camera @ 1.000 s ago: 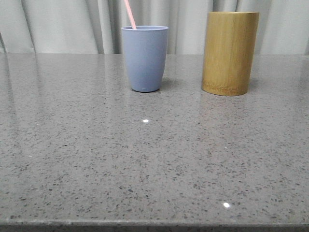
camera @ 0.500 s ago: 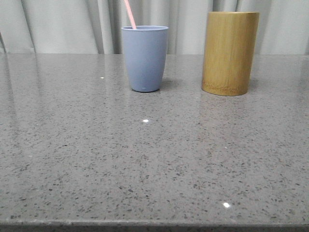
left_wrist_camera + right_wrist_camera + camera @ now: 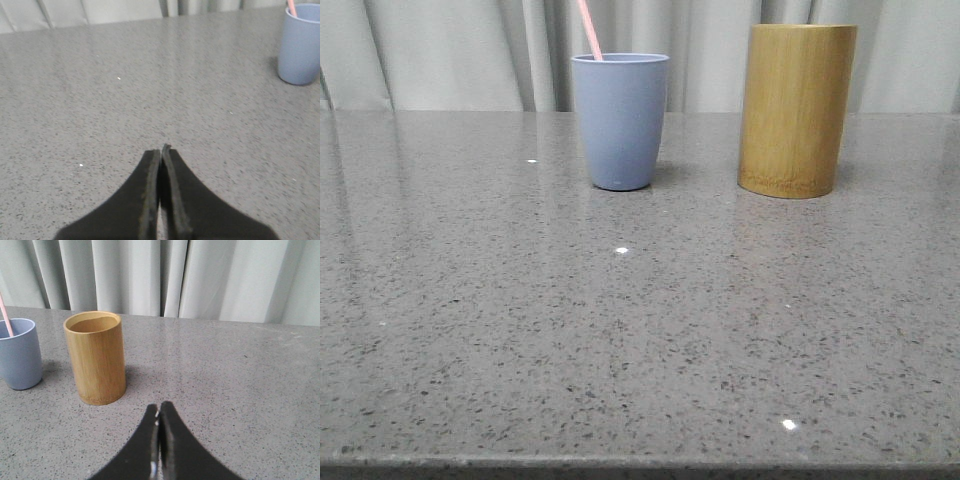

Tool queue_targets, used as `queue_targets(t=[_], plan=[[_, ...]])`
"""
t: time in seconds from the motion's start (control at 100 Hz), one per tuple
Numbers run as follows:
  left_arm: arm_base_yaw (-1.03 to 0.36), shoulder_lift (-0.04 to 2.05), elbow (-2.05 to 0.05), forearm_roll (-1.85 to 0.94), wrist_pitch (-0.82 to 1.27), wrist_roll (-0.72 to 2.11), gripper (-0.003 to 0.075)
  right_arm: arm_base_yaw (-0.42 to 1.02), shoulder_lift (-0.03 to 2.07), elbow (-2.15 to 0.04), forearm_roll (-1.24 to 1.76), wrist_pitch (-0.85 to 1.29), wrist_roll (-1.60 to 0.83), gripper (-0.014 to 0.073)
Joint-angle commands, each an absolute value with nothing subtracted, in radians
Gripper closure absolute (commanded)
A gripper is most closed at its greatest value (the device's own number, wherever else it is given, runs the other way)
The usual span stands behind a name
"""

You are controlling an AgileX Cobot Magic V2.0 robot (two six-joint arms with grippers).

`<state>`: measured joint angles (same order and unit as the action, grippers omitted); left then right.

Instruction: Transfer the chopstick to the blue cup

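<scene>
the blue cup (image 3: 620, 121) stands upright on the grey speckled table (image 3: 640, 330), toward the far edge and a little left of the middle in the front view. a pale pink chopstick (image 3: 589, 29) rises out of it, leaning to the left, with its lower end hidden inside the cup; only the slim upper part shows. to the cup's right, apart from it, stands a taller yellow-brown bamboo holder (image 3: 796, 110), also upright. pale curtains (image 3: 440, 55) hang behind the table.

neither arm appears in the front view. in the left wrist view the left fingers (image 3: 161, 159) are pressed together with nothing between them, hovering over bare table, well apart from the cup. in the right wrist view the right fingers (image 3: 159, 415) are likewise pressed together and empty, near the bamboo holder but not touching it.
</scene>
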<state>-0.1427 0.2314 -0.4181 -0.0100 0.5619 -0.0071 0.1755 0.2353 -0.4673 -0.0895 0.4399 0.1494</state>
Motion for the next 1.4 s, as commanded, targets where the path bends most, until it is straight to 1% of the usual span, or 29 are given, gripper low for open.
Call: queue_targets(t=[0.0,0.18,0.44,0.57,0.67,0.73,1.39], plan=[[-0.11,0.211,-0.383,-0.008,0.39,-0.015,0.0739,0.168,0.245,-0.489,-0.106,0.363,0.147,0.0699],[-0.067,0.134,-0.258,-0.008,0.249,-0.015,0.0739,0.168,0.245,-0.489,-0.106,0.363,0.147,0.0699],[-0.03,0.023,-0.1,-0.03,0.131,-0.015,0.0739,0.168,0.245,-0.489,-0.106,0.363,0.147,0.0699],[-0.009,-0.037,-0.038,-0.035,0.112,-0.015,0.0739,0.168,0.245,-0.489,-0.106,0.363,0.147,0.0699],[-0.004,-0.039,0.011,-0.035,0.061,-0.015,0.0739,0.168,0.245,-0.489,-0.106,0.363,0.147,0.0699],[-0.004,-0.039,0.01,-0.037,0.092,-0.015,0.0739,0.168,0.245,-0.489,-0.106,0.36,0.147,0.0699],[-0.004,-0.039,0.01,-0.037,0.08,-0.015,0.0739,0.168,0.245,-0.489,-0.106,0.359,0.147,0.0699]])
